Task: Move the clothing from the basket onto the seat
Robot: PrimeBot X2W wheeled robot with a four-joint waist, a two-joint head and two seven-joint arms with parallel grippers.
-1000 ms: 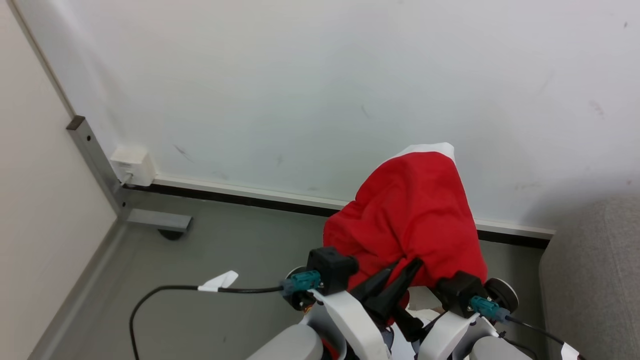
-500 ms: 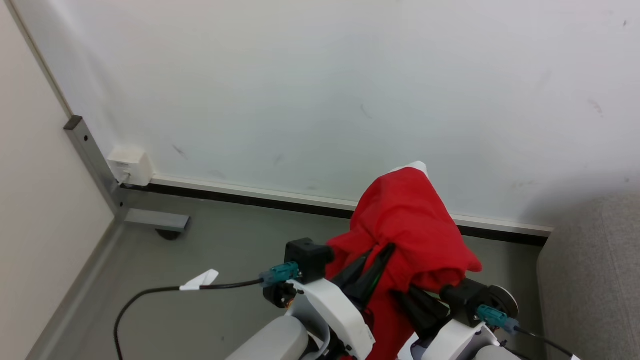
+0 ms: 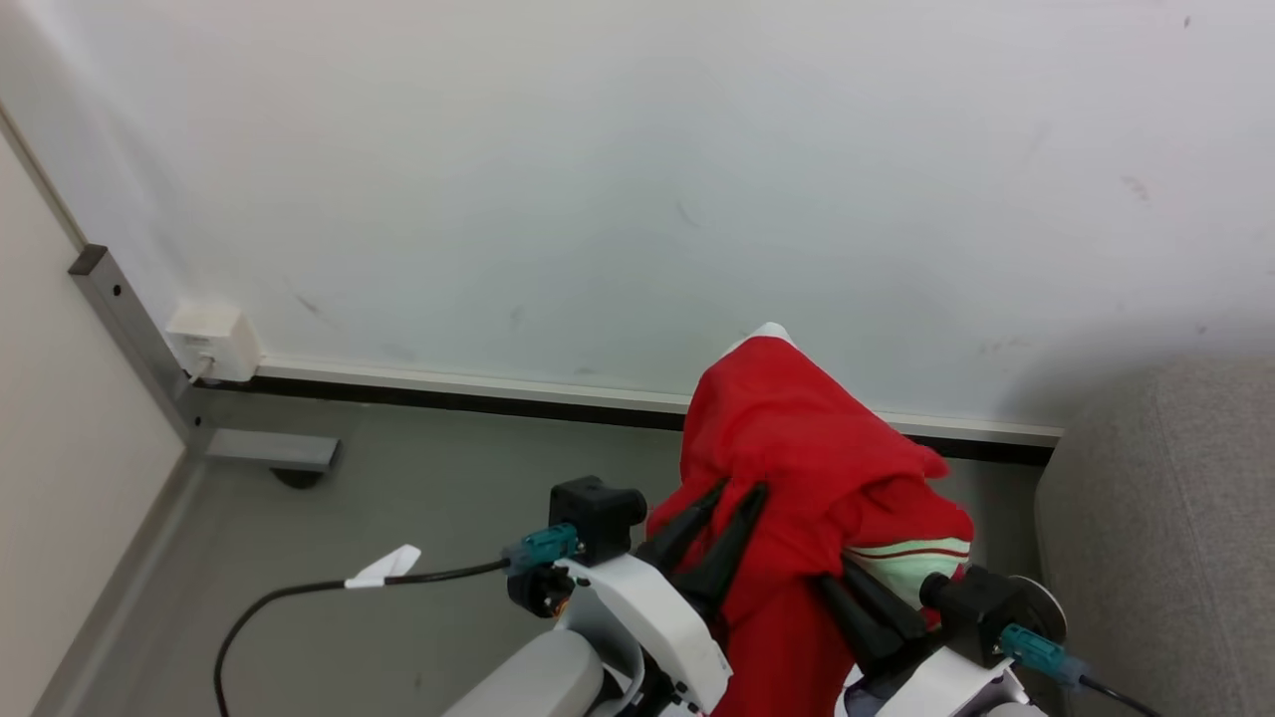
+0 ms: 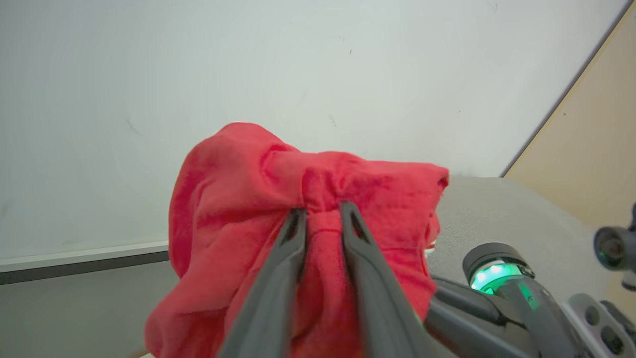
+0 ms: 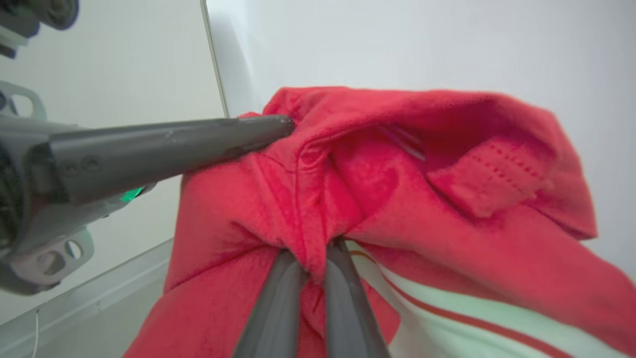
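bright red clothing (image 3: 797, 448), bunched and lifted clear of the grey floor (image 3: 418, 498), hanging before the pale wall (image 3: 637, 179); white striped panel (image 3: 911, 563) at its lower right side. letting go of a fold of red fabric near the top of the bunch: left claw (image 3: 740, 488), fingers opening on the cloth. gripping lower and further right, beside the striped panel: right claw (image 3: 839, 573), closed tight on a gathered pleat. light grey seat (image 3: 1165, 518) at the right edge, near the garment but apart from it. judged step: carrying across to the seat. for a clean carry, hold the right claw's pinch firm, swing right without stretching or slipping the fabric, raise the trailing hem above the seat edge, then lower well onto the cushion before spreading that claw.
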